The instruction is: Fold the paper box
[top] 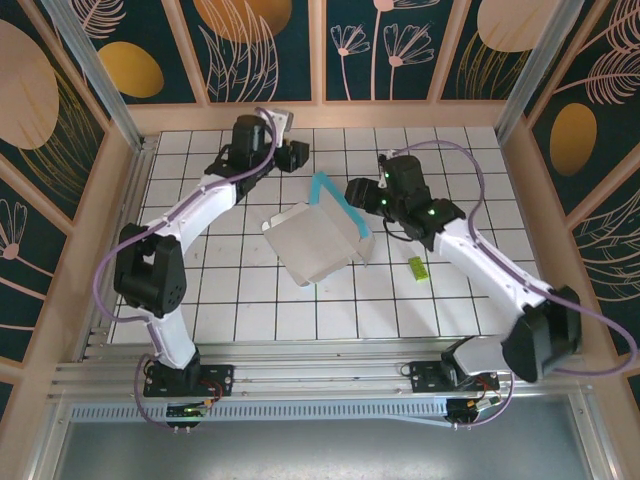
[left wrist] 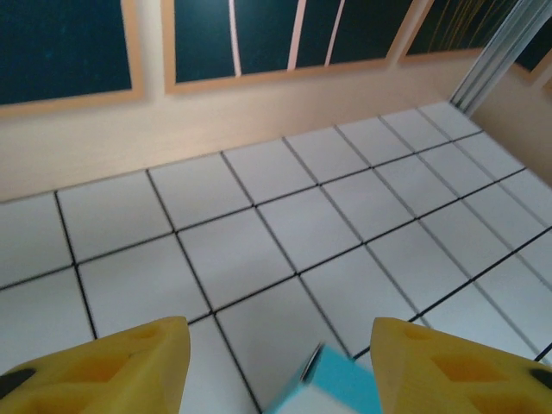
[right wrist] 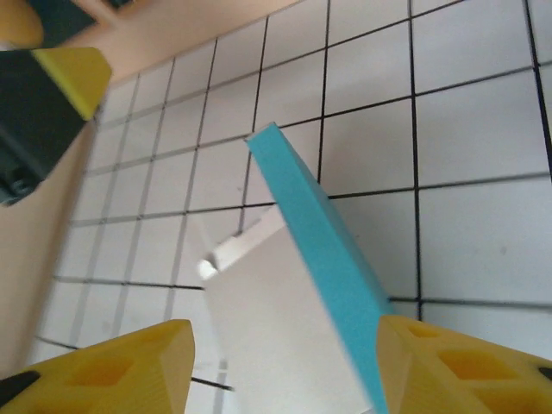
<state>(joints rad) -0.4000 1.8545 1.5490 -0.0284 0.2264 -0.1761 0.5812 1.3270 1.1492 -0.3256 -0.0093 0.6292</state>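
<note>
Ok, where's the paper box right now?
In the top view the box sits in the middle of the table, its blue flap raised beside the right gripper; a small green piece lies to its right.

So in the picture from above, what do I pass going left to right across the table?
Left arm's black elbow → paper box → small yellow-green piece → right arm's black elbow.

Matt card paper box (top: 315,245) (smooth blue face), wooden walls (top: 340,115), metal rail (top: 300,375)
</note>
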